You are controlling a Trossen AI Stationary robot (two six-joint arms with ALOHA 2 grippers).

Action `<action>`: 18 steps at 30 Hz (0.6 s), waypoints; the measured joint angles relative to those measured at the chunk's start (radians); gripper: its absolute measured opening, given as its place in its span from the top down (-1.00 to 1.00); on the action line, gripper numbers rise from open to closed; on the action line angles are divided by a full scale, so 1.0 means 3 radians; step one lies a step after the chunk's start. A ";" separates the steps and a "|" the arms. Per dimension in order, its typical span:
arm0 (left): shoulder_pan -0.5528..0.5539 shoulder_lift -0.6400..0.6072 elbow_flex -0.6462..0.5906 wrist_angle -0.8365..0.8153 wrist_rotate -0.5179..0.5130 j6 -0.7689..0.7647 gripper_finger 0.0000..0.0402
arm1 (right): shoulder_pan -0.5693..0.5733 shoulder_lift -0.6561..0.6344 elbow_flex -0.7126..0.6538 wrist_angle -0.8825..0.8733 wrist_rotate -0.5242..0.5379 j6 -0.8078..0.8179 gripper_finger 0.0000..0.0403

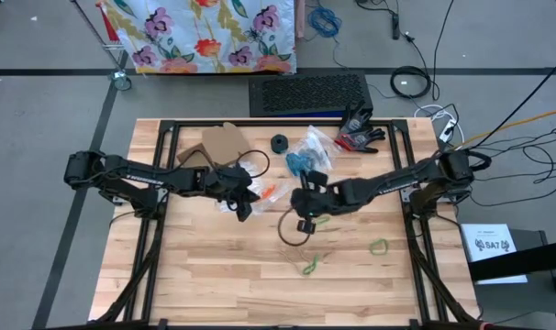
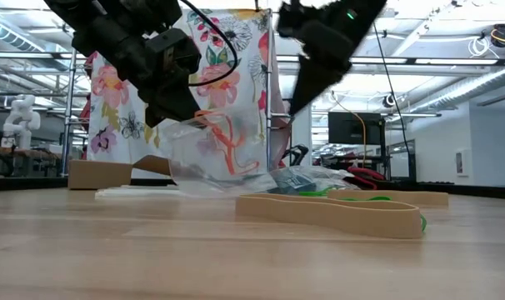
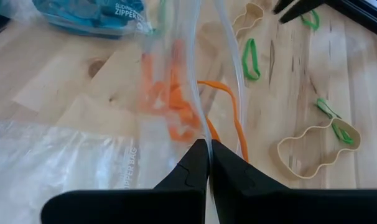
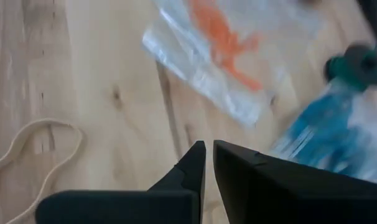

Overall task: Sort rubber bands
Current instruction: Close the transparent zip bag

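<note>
From above, on the wooden counter (image 1: 214, 275), the left pincer (image 1: 244, 203) sits near the middle, clamped on the edge of a clear plastic bag (image 1: 260, 188) that holds orange rubber bands (image 1: 271, 190). The right pincer (image 1: 303, 223) hangs just beside it, over a large tan band (image 1: 292, 229). Green bands (image 1: 379, 246) lie apart on the bare wood nearer the front, one pair (image 1: 309, 266) lower down. A bag of blue bands (image 1: 305, 163) rests behind the pincers, with a cardboard piece (image 1: 221, 142) and black gloves (image 1: 359, 128) toward the back edge.

At counter level, the left pincer (image 2: 186, 108) holds the clear bag (image 2: 215, 158) lifted by its upper edge, orange bands visible inside. The right pincer (image 2: 298, 100) points downward with nothing in it, its tips nearly together. The tan band (image 2: 336, 212) lies flat in front, a green band (image 2: 352, 196) just behind it.

Left wrist view: the fingers (image 3: 188, 174) are pressed together on the bag's edge (image 3: 204, 93); orange bands (image 3: 176, 106) sit inside it, and one orange loop (image 3: 232, 118) hangs outside. Tan (image 3: 316, 149) and green (image 3: 251, 59) bands lie on the wood beyond.

Right wrist view: the fingers (image 4: 195, 165) stand narrow, a thin gap between them, gripping nothing. The bag of orange bands (image 4: 226, 43) lies ahead, the tan band (image 4: 33, 155) off to one side.
</note>
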 joint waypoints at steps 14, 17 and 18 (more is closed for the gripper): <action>-0.0001 0.0000 0.0000 0.0026 0.0013 -0.0001 0.94 | 0.0115 -0.0478 -0.1790 0.2658 -0.0044 0.0656 0.89; -0.0001 0.0000 0.0000 0.0032 0.0018 -0.0007 0.94 | 0.0115 -0.0475 -0.1798 0.2622 -0.0044 0.0634 0.89; -0.0001 0.0000 0.0000 0.0034 0.0018 -0.0007 0.94 | 0.0115 -0.0474 -0.1798 0.2625 -0.0044 0.0610 0.89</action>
